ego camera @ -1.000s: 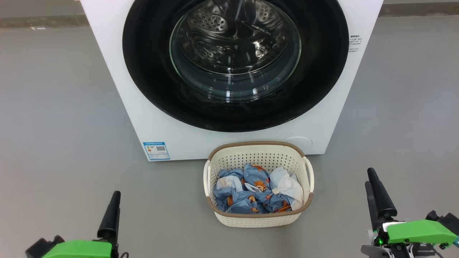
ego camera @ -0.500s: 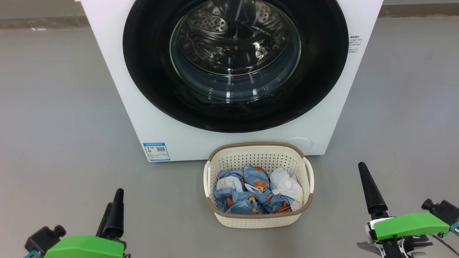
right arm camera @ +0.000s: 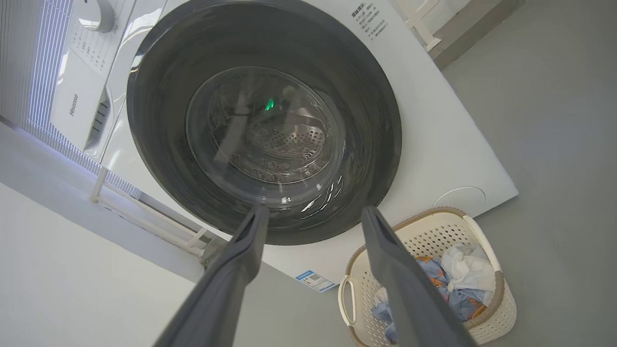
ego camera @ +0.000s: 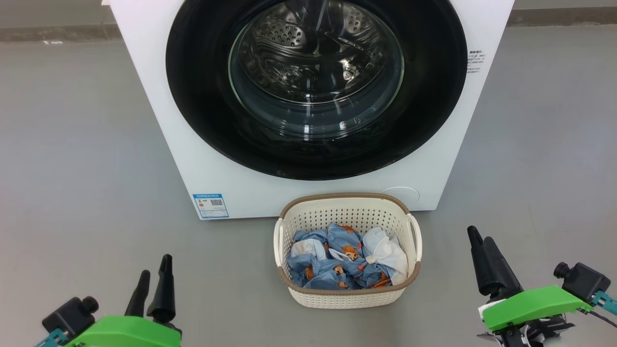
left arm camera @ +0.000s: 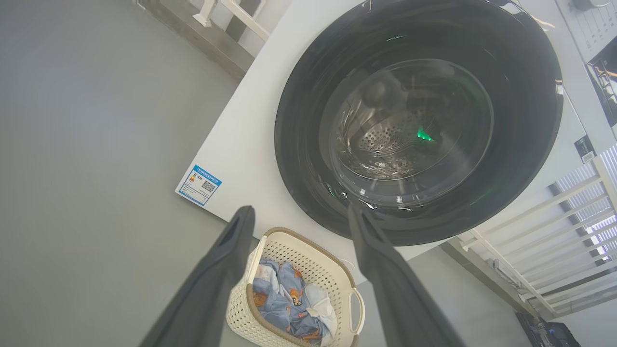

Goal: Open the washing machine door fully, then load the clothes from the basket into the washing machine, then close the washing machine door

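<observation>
Both arms shifted since a second back: left gripper [ego camera: 155,266] rolled so both fingers show, right gripper [ego camera: 479,234] slid inward toward 11 o'clock. Slight frame drift looks like head camera, not the machine.

Left fingers spread wide, empty, hovering over the floor [ego camera: 72,144] at 7 o'clock. Looks like a ready pose.

Blue label sticker [ego camera: 210,206] sits low on the washing machine [ego camera: 154,96], at 7 o'clock of the washing machine door [ego camera: 202,96]. Door is shut flush, so step one is not started.

Basket [ego camera: 344,196] stands on the floor at the door's 6 o'clock, just in front of the machine, clothes [ego camera: 337,265] heaped inside, white piece on the right. Probably parked there for a short haul into the drum.

Right fingers also wide and empty, at 5 o'clock, well apart from the basket.

View differences: head view crops the door's top, while both wrist views get nearly the full ring. Right wrist view adds the control panel [right arm camera: 77,106] at 10 o'clock. Left wrist view adds a white railing [left arm camera: 544,226] at 4 o'clock. Can't tell the hinge or handle side from any of them.
</observation>
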